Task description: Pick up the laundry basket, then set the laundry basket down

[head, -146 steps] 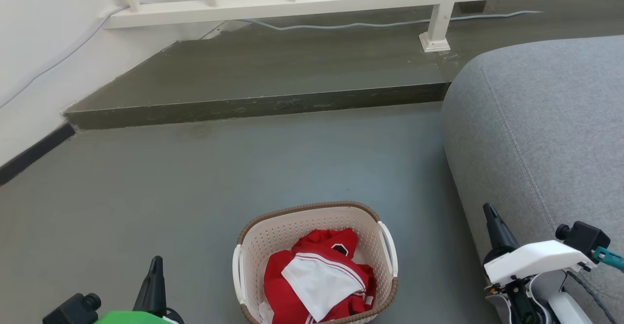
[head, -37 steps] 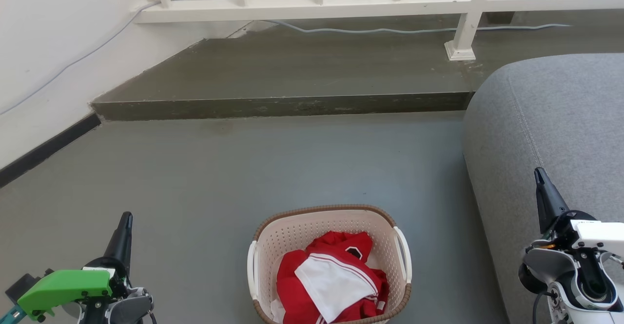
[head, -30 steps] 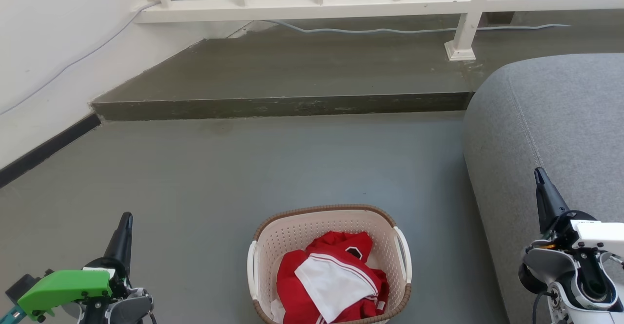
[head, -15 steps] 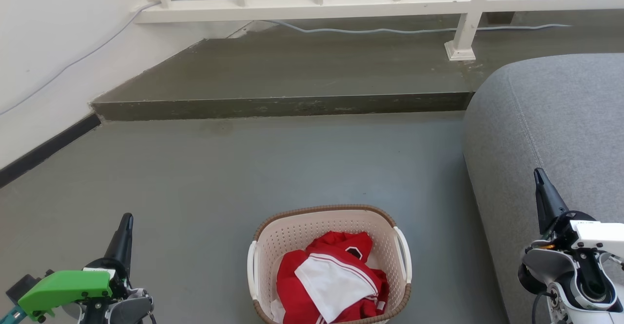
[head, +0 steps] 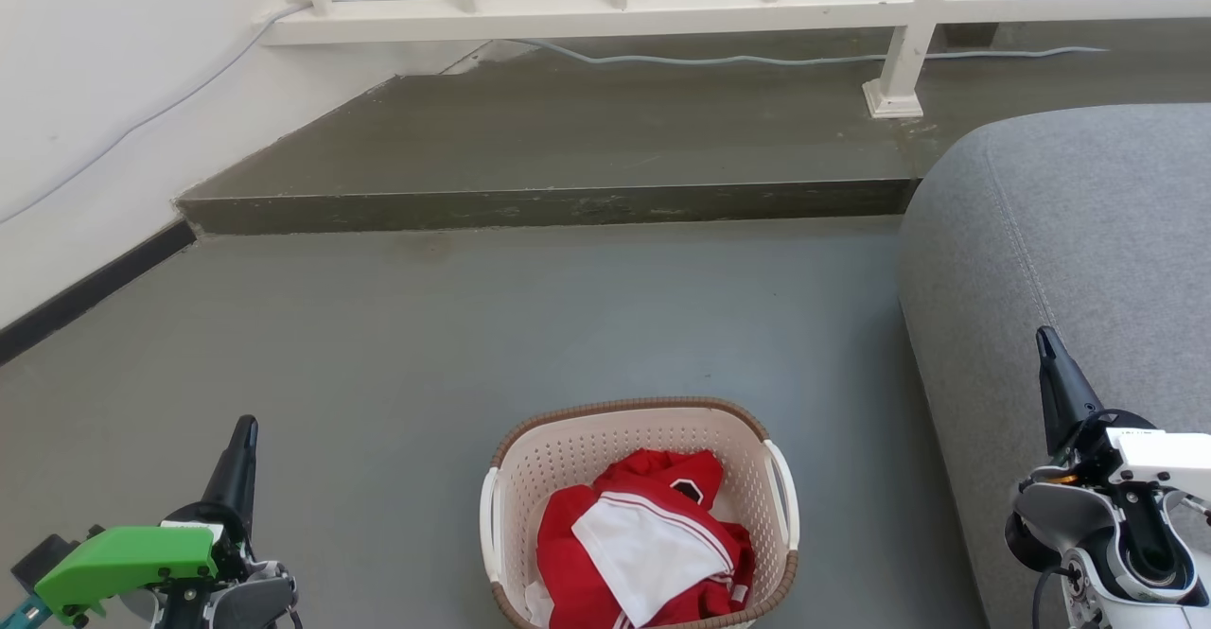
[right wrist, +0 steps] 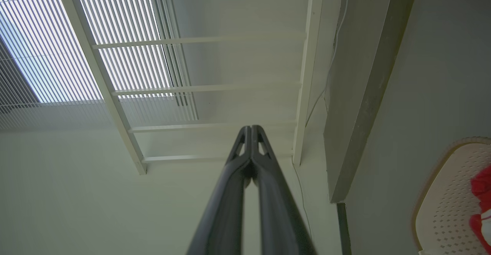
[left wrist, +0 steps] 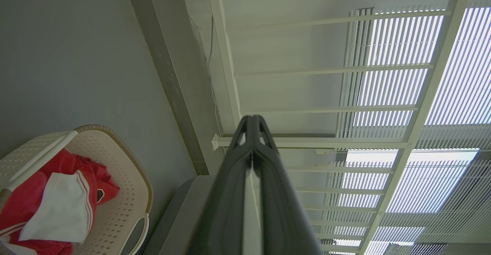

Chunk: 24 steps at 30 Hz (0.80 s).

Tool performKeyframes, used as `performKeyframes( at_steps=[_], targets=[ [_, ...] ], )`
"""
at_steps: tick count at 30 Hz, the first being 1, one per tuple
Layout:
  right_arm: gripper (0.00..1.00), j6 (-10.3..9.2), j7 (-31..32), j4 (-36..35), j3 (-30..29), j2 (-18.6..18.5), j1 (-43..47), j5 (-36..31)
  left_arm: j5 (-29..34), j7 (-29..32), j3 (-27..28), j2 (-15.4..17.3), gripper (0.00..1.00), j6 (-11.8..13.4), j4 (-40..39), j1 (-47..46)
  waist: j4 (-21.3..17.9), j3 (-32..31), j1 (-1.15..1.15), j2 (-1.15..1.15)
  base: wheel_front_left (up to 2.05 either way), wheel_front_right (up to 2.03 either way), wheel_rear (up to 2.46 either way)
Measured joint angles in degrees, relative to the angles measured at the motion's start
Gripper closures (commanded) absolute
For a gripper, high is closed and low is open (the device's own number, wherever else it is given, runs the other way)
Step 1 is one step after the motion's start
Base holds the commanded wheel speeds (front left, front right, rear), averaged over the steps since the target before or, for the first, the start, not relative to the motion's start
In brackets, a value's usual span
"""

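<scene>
We are seeing the left gripper (head: 245,424) and right gripper (head: 1044,338) both idling with fingers pressed together, holding nothing. The laundry basket (head: 568,454) is sitting between them, touching neither, its near rim cut off by the frame; red-and-white clothes (head: 643,544) are hiding its bottom.

You are in a home: a grey sofa (head: 1069,251), a white railing (head: 662,0) on a raised step (head: 530,151), slatted blinds (left wrist: 399,78).
</scene>
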Motion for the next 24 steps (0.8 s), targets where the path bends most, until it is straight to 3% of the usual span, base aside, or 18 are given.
performKeyframes(
  at_steps=[24],
  targets=[
    [1.00, 0.00, 0.00, 0.08, -0.07, 0.02, -0.01, -0.01, 0.00, 0.07, 0.11, -0.04, 1.00, -0.01, 0.27, -0.05, 0.00, -0.01, 0.00, 0.00, 0.00, 0.00, 0.00]
  ],
)
